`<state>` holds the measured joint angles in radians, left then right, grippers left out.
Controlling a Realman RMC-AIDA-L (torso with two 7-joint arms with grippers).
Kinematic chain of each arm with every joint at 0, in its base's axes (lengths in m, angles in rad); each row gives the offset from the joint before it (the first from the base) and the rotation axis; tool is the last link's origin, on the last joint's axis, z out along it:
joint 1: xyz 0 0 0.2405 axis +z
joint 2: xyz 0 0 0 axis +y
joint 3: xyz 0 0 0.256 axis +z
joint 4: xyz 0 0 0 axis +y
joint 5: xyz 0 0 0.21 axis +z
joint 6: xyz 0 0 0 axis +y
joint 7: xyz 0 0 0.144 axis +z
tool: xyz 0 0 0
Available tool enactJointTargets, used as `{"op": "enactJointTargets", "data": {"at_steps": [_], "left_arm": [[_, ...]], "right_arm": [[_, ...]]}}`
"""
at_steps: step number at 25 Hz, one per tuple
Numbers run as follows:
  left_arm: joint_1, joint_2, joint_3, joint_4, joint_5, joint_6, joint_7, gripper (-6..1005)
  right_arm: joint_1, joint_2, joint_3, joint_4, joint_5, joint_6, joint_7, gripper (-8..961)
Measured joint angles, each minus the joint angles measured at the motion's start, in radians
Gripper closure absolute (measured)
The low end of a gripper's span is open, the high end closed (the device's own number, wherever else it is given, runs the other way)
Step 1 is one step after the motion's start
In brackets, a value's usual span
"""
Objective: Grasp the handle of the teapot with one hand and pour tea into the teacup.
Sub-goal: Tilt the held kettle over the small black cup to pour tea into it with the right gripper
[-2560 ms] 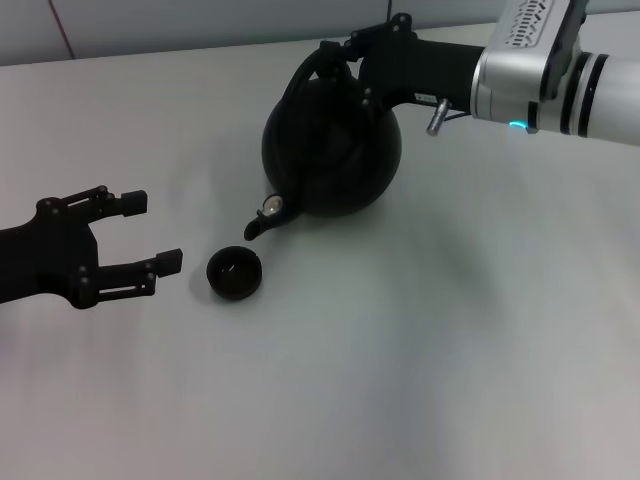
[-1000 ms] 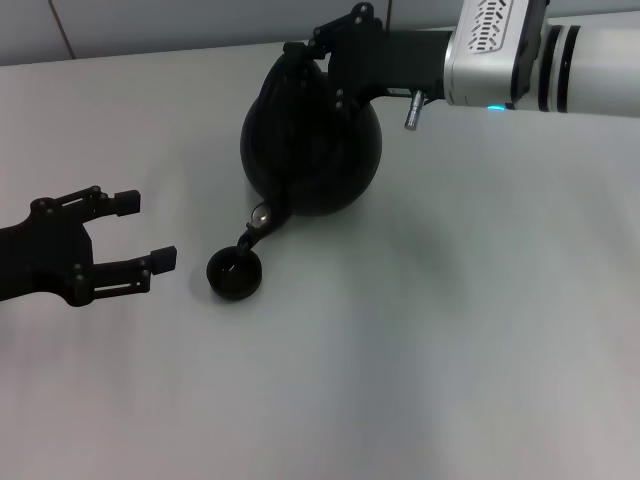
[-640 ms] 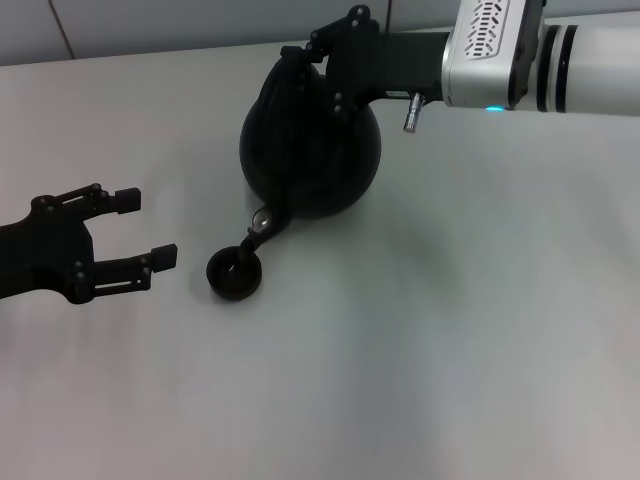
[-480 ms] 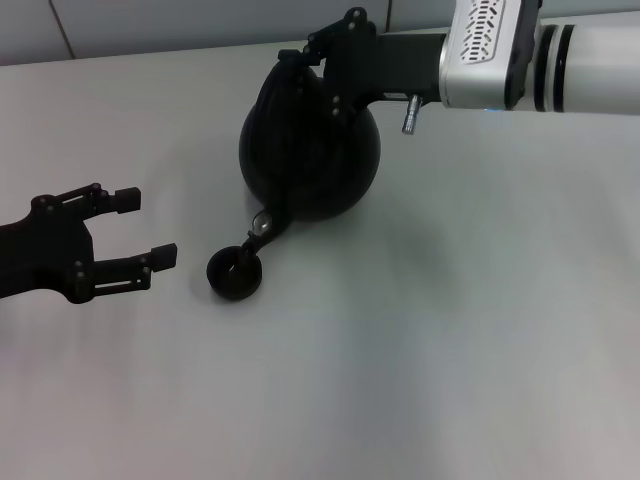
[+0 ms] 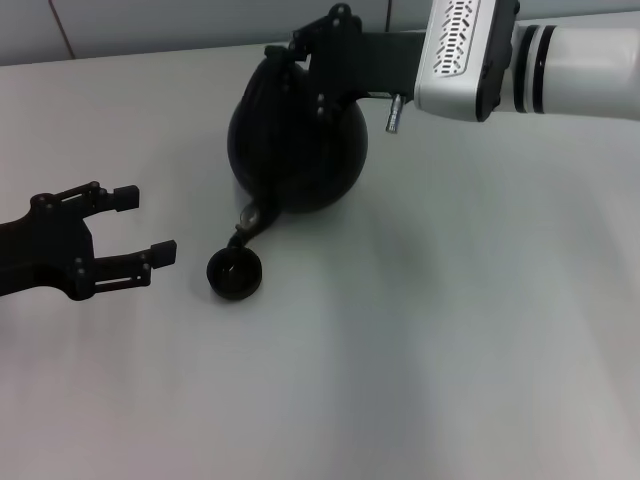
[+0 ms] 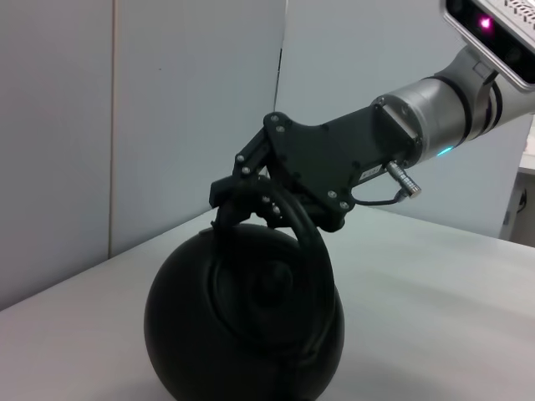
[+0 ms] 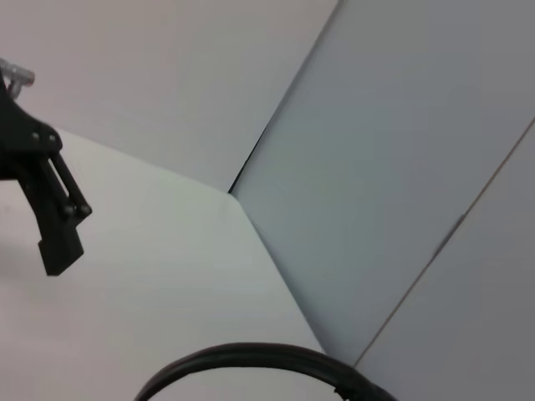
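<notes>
The round black teapot (image 5: 295, 150) hangs off the table, tipped with its spout (image 5: 246, 222) pointing down just above the tiny black teacup (image 5: 234, 273). My right gripper (image 5: 303, 52) reaches in from the right and is shut on the arched handle (image 6: 306, 242) at the pot's top. The left wrist view shows the teapot (image 6: 242, 326) with that gripper (image 6: 251, 188) clamped on the bail. In the right wrist view only an arc of the handle (image 7: 251, 355) shows. My left gripper (image 5: 143, 225) rests open to the left of the cup, holding nothing.
The grey table (image 5: 450, 330) stretches bare to the right and front. A pale wall (image 5: 150, 25) runs along the far edge. The left gripper (image 7: 42, 184) also shows far off in the right wrist view.
The right arm has carried the teapot a little to the left and farther away, tipping it more, so the spout now hangs over the cup's far rim. The left gripper has stayed put.
</notes>
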<state>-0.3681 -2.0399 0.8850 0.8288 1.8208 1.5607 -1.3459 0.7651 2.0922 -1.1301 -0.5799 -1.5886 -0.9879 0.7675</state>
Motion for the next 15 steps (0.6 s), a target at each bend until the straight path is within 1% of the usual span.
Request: {"op": "enactJointTargets", "data": {"at_steps": [15], "left_arm": [[-0.001,0.001,0.0,-0.003,0.0,-0.002,-0.001,135]], "right_arm": [[-0.005,-0.001,-0.007,-0.002,0.016,-0.008,-0.022,856]]}}
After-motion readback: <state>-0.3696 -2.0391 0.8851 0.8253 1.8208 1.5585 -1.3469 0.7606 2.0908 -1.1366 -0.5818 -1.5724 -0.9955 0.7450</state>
